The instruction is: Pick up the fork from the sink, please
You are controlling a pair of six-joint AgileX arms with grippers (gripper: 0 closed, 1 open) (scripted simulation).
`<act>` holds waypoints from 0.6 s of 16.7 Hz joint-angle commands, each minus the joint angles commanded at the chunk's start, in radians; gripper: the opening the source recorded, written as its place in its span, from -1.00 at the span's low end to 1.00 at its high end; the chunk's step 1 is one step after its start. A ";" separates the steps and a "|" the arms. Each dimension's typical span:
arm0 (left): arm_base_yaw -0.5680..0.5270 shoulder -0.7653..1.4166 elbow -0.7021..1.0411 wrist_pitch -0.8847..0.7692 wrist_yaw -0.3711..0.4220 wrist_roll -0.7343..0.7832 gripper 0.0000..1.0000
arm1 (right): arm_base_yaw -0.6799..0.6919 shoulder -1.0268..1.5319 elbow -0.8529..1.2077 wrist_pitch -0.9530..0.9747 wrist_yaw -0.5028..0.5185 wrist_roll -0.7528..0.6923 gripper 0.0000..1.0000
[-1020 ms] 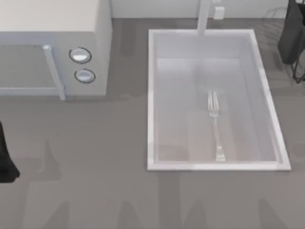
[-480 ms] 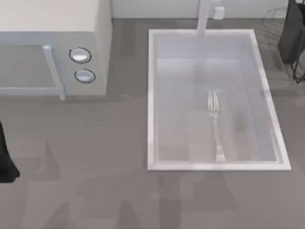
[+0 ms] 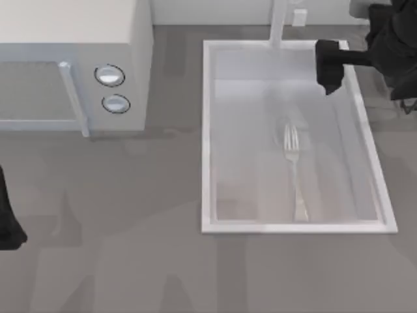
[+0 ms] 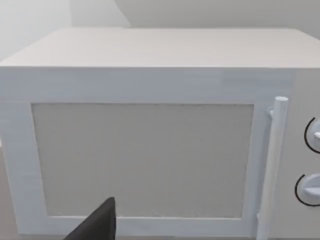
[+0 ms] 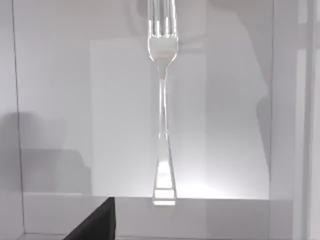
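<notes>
Lying in the sink [image 3: 208,130], fork [image 3: 294,171]; microwave [image 3: 71,39] beside.

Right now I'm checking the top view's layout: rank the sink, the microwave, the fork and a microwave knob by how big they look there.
1. sink
2. microwave, cut off by the picture's edge, so its rank against the sink is unsure
3. fork
4. knob
</notes>
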 joint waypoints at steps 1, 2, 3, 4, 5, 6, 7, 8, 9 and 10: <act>0.000 0.000 0.000 0.000 0.000 0.000 1.00 | 0.013 0.089 0.077 -0.042 0.001 0.009 1.00; 0.000 0.000 0.000 0.000 0.000 0.000 1.00 | 0.026 0.171 0.149 -0.081 0.001 0.017 1.00; 0.000 0.000 0.000 0.000 0.000 0.000 1.00 | 0.037 0.247 0.216 -0.117 0.002 0.025 1.00; 0.000 0.000 0.000 0.000 0.000 0.000 1.00 | 0.047 0.317 0.277 -0.150 0.003 0.033 1.00; 0.000 0.000 0.000 0.000 0.000 0.000 1.00 | 0.057 0.377 0.331 -0.179 0.003 0.040 1.00; 0.000 0.000 0.000 0.000 0.000 0.000 1.00 | 0.064 0.428 0.376 -0.203 0.003 0.046 1.00; 0.000 0.000 0.000 0.000 0.000 0.000 1.00 | 0.071 0.469 0.413 -0.222 0.004 0.051 1.00; 0.000 0.000 0.000 0.000 0.000 0.000 1.00 | 0.075 0.499 0.442 -0.237 0.004 0.055 1.00; 0.000 0.000 0.000 0.000 0.000 0.000 1.00 | 0.079 0.520 0.461 -0.247 0.004 0.058 1.00; 0.000 0.000 0.000 0.000 0.000 0.000 1.00 | 0.080 0.530 0.471 -0.252 0.004 0.059 1.00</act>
